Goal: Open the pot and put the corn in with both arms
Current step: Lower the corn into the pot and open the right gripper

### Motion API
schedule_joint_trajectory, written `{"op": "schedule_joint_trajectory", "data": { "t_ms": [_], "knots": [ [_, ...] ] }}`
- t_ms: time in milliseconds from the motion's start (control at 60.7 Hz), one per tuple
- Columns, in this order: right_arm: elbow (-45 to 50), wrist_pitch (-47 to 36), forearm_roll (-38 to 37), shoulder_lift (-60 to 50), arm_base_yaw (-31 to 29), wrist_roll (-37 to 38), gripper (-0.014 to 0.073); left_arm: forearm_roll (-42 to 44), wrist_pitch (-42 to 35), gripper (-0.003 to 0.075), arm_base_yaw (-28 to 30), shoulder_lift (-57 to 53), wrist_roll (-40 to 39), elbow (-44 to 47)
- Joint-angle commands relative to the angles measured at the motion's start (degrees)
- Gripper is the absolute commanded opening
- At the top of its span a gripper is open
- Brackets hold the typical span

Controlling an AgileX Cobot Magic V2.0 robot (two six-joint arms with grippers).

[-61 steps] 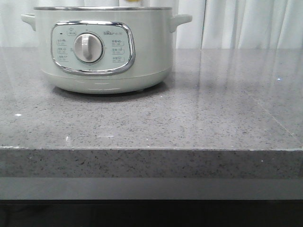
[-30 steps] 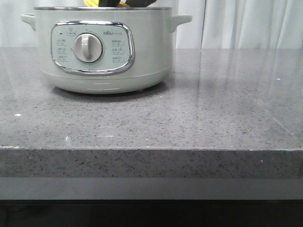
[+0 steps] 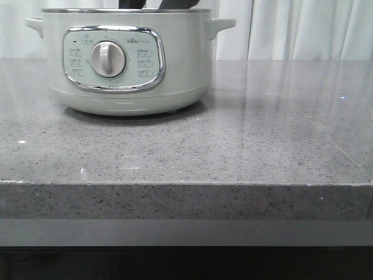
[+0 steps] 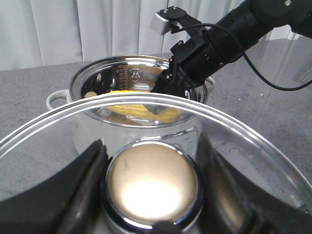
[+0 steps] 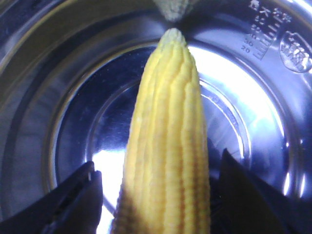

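Observation:
The pale mint-green pot (image 3: 128,58) stands open at the back left of the counter. In the left wrist view its steel inner bowl (image 4: 97,73) shows, with the yellow corn (image 4: 131,108) lying inside. My left gripper (image 4: 151,146) is shut on the gold knob (image 4: 152,183) of the glass lid (image 4: 243,146), held off the pot, nearer than it. My right gripper (image 4: 168,85) reaches down into the pot; only dark parts of it (image 3: 157,4) show over the rim in the front view. In the right wrist view the corn (image 5: 168,146) lies between the open fingers (image 5: 73,195), with gaps on both sides.
The grey speckled counter (image 3: 233,146) runs to a front edge (image 3: 186,184). White curtains (image 3: 303,29) hang behind. The pot's side handles (image 3: 224,24) stick out at left and right. The right arm's cable (image 4: 273,83) loops beside the pot.
The right gripper has gone down into the pot with the corn. The yellow that showed above the rim half a second ago is now below it.

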Motion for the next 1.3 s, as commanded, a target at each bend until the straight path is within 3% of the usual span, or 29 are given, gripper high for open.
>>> {"op": "schedule_joint_trajectory", "data": {
  "t_ms": [0,494,642,1021,1284],
  "knots": [
    [-2.4,-3.3,0.1,-3.5,0.0,-0.6,0.0529,-0.5,-9.0,0.0206,-0.3,-0.1,-0.1,-2.3],
    [-3.7,-0.2,-0.1,-14.1,-0.7,0.8,0.0529,-0.5,-9.0,0.0206,-0.3,-0.1,-0.1,-2.3],
    [0.1,-1.8,-0.1,-19.7,-0.7,0.8,0.0529,-0.5,-9.0,0.0206,-0.3,-0.1,-0.1,-2.3],
    [34.7,-23.6,-0.1,-44.8,-0.7,0.8,0.0529,-0.5,-9.0,0.0206,-0.3,-0.1,-0.1,-2.3],
    [55.8,-30.2,-0.1,-61.8,-0.7,0.8,0.0529,-0.5,-9.0,0.0206,-0.3,-0.1,-0.1,-2.3]
  ]
}}
